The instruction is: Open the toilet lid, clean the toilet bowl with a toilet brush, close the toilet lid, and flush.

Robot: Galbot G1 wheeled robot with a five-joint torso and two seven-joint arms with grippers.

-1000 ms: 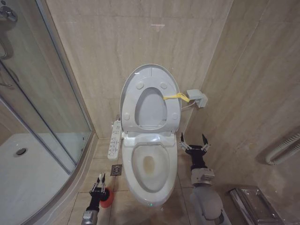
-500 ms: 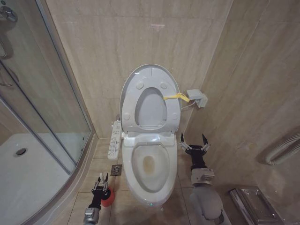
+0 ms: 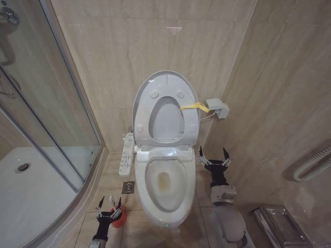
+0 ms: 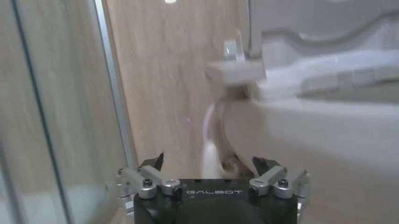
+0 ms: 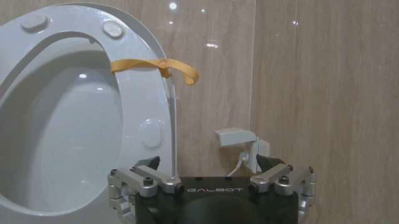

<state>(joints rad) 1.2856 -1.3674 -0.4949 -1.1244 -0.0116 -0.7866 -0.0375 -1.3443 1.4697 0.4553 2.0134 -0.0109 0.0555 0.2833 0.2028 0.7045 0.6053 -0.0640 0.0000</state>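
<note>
Toilet lid [image 3: 165,111] stands raised against the back wall, and I see the seat ring up with it, its oval hole facing me; the yellow strap loop [image 3: 195,107] hangs off the lid's edge on my right side, also plain in the right wrist view [image 5: 156,66]; below, the toilet bowl [image 3: 165,188] sits open on the floor, with a yellowish stain at its bottom and the white button panel [image 3: 126,153] along its left flank; my left claw [image 3: 109,213] is low on the floor tiles just left of the bowl, fingers spread apart, directly over the toilet brush [image 3: 119,219], whose red base shows just beside the fingertips; I cannot tell whether any finger touches the brush; in the left wrist view the claw [image 4: 210,164] is open, with a blurred pale stick rising between its fingers and the bowl's white side [image 4: 324,140] close by; my right claw [image 3: 212,154] hangs open just right of the bowl's rear, holding nothing, near the small white wall box [image 3: 217,108]; the glass shower enclosure [image 3: 46,129] and its white tray lie to my left
</note>
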